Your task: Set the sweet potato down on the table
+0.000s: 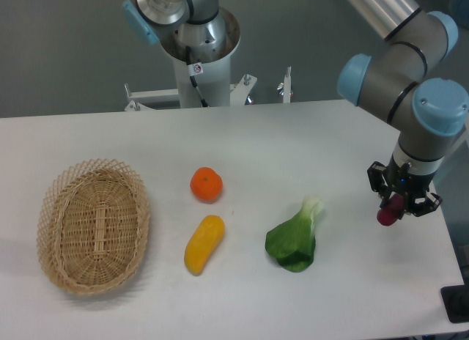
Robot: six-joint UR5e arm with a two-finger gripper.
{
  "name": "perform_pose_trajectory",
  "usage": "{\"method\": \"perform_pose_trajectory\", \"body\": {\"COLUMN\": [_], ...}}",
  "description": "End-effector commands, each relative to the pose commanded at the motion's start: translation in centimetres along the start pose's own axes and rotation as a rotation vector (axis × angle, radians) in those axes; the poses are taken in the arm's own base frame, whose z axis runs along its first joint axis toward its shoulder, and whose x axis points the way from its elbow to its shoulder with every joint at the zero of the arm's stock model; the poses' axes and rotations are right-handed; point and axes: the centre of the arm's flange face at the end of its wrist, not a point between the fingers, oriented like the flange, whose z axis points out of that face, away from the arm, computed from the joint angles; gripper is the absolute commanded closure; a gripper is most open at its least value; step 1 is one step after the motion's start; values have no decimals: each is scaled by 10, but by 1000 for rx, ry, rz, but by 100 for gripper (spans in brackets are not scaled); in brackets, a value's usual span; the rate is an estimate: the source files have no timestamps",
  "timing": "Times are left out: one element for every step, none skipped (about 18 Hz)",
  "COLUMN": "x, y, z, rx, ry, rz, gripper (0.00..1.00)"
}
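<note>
The sweet potato (388, 211), a small dark magenta tuber, hangs between the fingers of my gripper (394, 207) at the right side of the white table (293, 135). The gripper points straight down and is shut on it. Only the tuber's lower end shows below the black fingers. It appears to be close to the tabletop's right edge; whether it touches the surface I cannot tell.
An oval wicker basket (93, 225) lies at the left. A round orange fruit (207, 185) and a yellow-orange oblong vegetable (204, 243) sit mid-table. A green leafy vegetable (294, 239) lies left of the gripper. The table's right edge is near the gripper.
</note>
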Motion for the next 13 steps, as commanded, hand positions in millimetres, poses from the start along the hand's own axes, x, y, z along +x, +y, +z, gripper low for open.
{"method": "perform_pose_trajectory", "body": {"x": [0, 0, 0, 1, 1, 1, 1, 2, 3, 3, 5, 6, 7], "y": [1, 1, 0, 0, 0, -1, -2, -4, -6, -7, -9, -13, -14], "z": [0, 0, 0, 0, -2, -2, -2, -1, -1, -2, -1, 1, -1], "rx": [0, 0, 0, 0, -1, -1, -1, -2, -2, -1, -1, -2, -2], "ry": [0, 0, 0, 0, -2, -2, -2, 0, 0, -1, 2, 3, 1], "rz": [-1, -3, -2, -2, -1, 0, 0, -2, 1, 0, -8, -20, -32], "gripper": [74, 74, 74, 74, 74, 74, 74, 73, 73, 74, 74, 74, 74]}}
